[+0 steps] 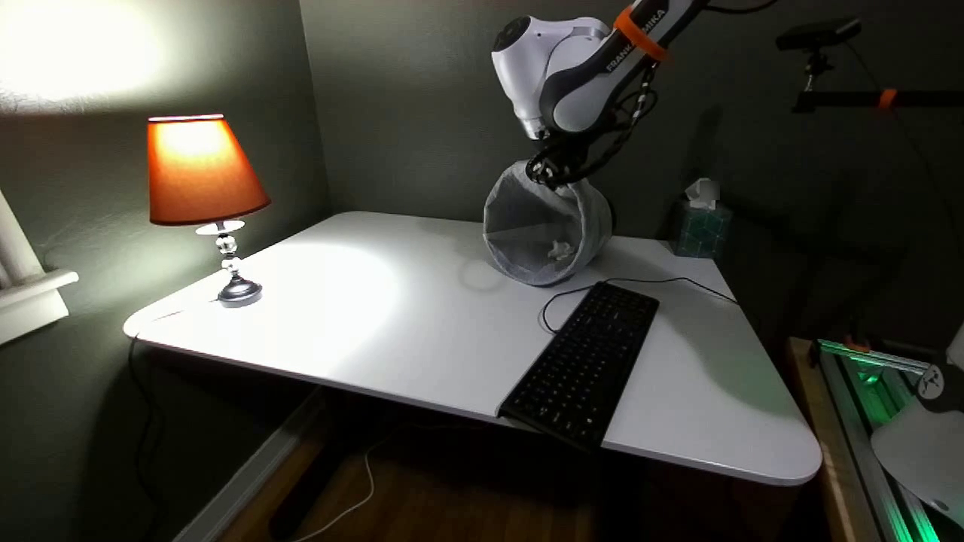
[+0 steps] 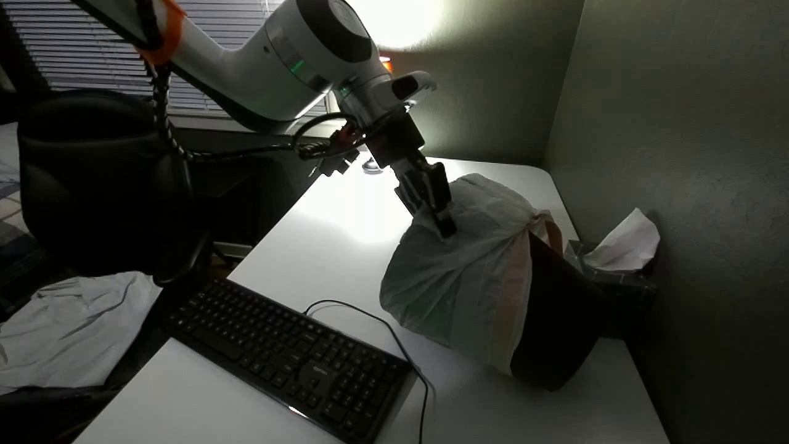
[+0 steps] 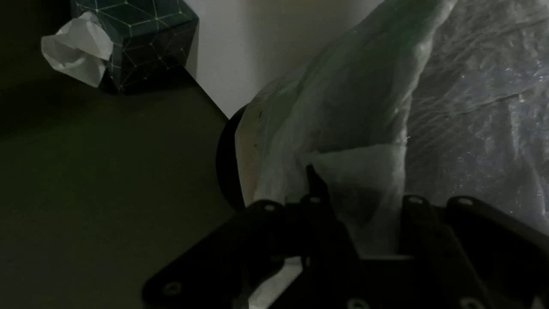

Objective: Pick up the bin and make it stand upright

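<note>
The gripper (image 2: 431, 221) at the rim of the bin (image 1: 538, 218) — its jaws stand parted, with the bin's lined wall between them in the wrist view; whether they press on that wall cannot be told. One finger (image 2: 442, 197) lies over the outer face of the pale liner (image 2: 474, 271); the other is on the mouth side. Directly below the jaws, the bin lies tipped on its side on the white table (image 1: 437, 331), its open mouth turned toward the viewer in an exterior view, with a crumpled white scrap (image 1: 559, 250) inside. Its dark base points away from the jaws, toward a patterned tissue box (image 1: 702, 232). Lower than the jaws and near the bin, a black keyboard (image 1: 584, 361) overhangs the table edge. Well apart from the jaws — to their left in an exterior view — stands a lit lamp (image 1: 199, 177) with an orange shade
</note>
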Action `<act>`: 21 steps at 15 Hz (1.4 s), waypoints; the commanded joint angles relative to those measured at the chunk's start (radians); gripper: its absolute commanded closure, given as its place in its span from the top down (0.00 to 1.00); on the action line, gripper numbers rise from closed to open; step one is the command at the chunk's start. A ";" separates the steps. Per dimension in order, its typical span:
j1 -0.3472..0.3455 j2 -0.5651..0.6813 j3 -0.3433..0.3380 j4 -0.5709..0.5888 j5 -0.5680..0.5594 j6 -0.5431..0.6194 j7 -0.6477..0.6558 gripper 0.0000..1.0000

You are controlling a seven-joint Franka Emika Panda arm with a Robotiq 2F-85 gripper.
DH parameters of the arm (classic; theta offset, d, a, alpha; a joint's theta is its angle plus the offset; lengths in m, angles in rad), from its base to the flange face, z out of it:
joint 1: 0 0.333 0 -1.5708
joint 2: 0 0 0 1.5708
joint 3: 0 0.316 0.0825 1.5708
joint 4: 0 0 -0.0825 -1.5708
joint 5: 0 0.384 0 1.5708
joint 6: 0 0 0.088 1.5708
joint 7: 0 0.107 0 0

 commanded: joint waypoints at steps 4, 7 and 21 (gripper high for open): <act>0.012 0.020 -0.013 0.039 0.024 -0.052 -0.024 0.02; 0.018 -0.001 -0.009 0.032 0.026 -0.083 -0.037 0.03; -0.010 -0.180 -0.001 -0.009 0.369 -0.040 -0.310 0.03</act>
